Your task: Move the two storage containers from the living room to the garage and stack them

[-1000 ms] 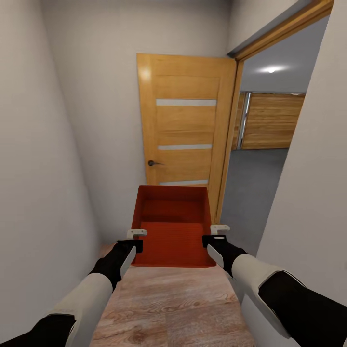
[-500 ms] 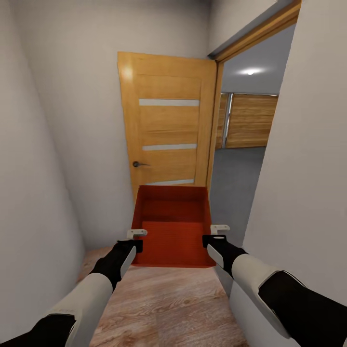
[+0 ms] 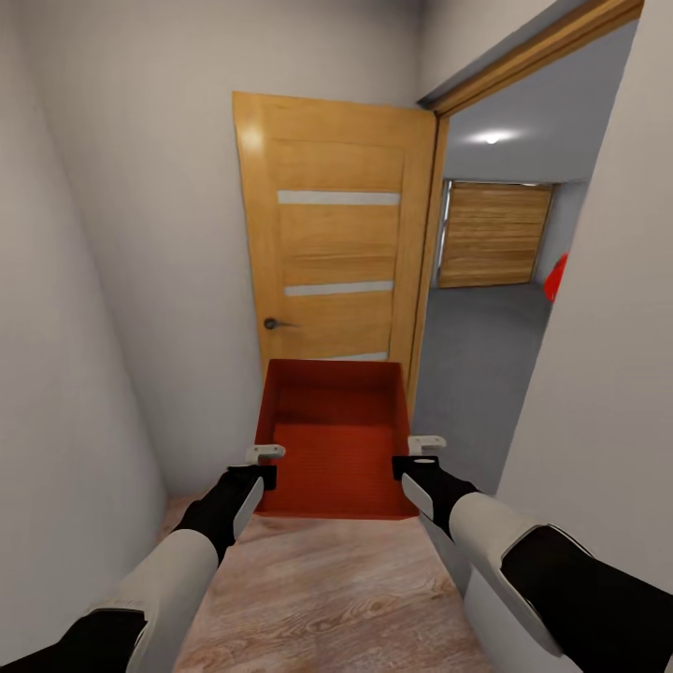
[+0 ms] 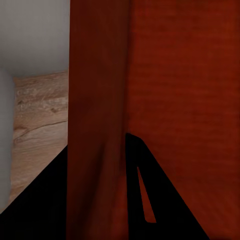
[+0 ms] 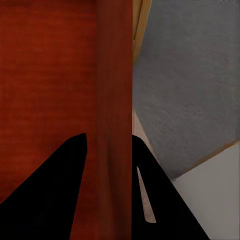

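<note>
Item 1, far left: plain pale grey wall point(image 3: 84, 308), running along the left side of a narrow passage.

Item 2: light wood plank floor point(image 3: 327, 598), underfoot between the two arms; also seen in the left wrist view point(image 4: 35, 120).

Item 3: left gripper point(image 3: 264, 465), dark with white finger pieces, at the near left corner of the bin. In the left wrist view its two dark fingers point(image 4: 150, 200) stand one on each side of the bin's thin left wall, closed onto it.

Item 4, centre: orange-red rectangular plastic storage container point(image 3: 336, 439), lidless, thin-walled, held level off the plank floor between the two grippers, open side up, its far end just in front of the door. Its wall shows in the left wrist view point(image 4: 100, 100) and the right wrist view point(image 5: 115, 100).

Item 5: honey-coloured wooden door point(image 3: 336, 243) with three pale horizontal strips and a dark lever handle point(image 3: 274, 323), swung open against the end wall.

Item 6: right gripper point(image 3: 419, 460), at the bin's near right corner; its fingers point(image 5: 55, 195) straddle the right wall, clamped onto it.

Item 7, right: open doorway onto a dark grey concrete floor point(image 3: 477, 346), with a wood-slatted garage door point(image 3: 491, 234) at the far end and a sliver of a red object point(image 3: 556, 278) at the door-frame edge, too little to identify.
</note>
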Robot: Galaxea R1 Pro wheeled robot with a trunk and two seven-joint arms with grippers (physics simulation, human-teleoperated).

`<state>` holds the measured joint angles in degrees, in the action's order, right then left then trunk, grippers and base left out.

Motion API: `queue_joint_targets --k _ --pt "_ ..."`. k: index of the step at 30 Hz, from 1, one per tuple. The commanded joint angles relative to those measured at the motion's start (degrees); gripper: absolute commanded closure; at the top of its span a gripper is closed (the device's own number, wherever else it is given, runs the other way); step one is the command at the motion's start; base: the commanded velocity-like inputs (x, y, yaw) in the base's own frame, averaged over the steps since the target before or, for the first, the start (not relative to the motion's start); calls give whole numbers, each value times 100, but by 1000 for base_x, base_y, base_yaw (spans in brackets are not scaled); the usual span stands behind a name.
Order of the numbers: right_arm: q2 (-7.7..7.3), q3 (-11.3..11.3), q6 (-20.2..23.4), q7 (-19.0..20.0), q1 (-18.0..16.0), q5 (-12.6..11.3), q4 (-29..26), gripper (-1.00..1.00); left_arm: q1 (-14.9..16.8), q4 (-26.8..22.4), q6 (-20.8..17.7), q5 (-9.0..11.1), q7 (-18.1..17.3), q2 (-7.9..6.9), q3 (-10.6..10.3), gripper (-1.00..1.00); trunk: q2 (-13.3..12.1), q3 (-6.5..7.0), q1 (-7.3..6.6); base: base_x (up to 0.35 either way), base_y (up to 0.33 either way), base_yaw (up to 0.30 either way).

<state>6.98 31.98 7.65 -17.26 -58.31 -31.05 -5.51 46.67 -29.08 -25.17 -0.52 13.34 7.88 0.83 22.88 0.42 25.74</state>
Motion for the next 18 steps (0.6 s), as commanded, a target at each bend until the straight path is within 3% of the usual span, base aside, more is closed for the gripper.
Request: queue_joint_targets --k 1,7,18 --pt "-12 223 1 -39 -2 143 -20 100 0 8 -23 114 20 -4 13 100 4 -2 5 245 214 0" --pt "-12 222 0 -40 -1 137 -20 100 0 4 -23 114 23 -5 17 100 4 -2 5 122 101 -86" --pt "-12 222 0 -41 0 142 -20 100 0 -1 -23 114 30 -1 18 100 4 -2 5 6 5 -237"
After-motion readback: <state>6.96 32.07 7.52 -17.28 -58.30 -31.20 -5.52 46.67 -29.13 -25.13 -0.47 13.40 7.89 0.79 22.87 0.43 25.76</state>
